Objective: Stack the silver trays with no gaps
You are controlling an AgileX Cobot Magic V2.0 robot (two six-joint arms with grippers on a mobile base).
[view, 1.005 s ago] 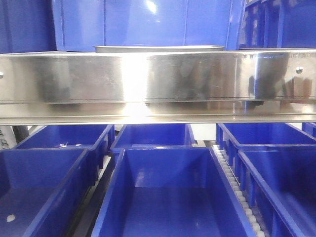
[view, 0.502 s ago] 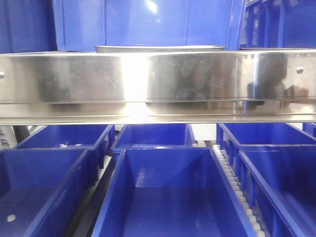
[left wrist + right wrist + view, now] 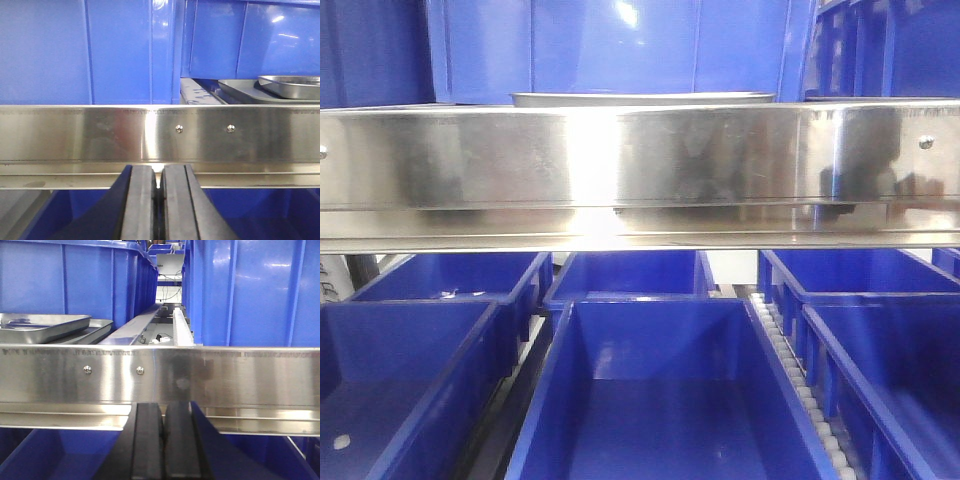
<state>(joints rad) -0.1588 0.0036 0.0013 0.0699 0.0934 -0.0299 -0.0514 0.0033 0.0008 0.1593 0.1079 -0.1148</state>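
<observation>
Silver trays (image 3: 45, 326) are sitting behind the steel band (image 3: 640, 165) (one nested in another), while the left end effector (image 3: 158, 210) and right end effector (image 3: 163, 450) are waiting below it, closed and empty, needing to rise and open.

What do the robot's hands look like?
Only the fingers show. The left hand has two flat black fingers like slabs, with lengthwise ridges. The right hand looks alike: black, blocky, ridged. No cables, markings or arms are in view.

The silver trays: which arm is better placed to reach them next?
Hard to say; perhaps right. Both end effectors, left and right, are shut below the steel rail. The trays look closer in its view.
</observation>
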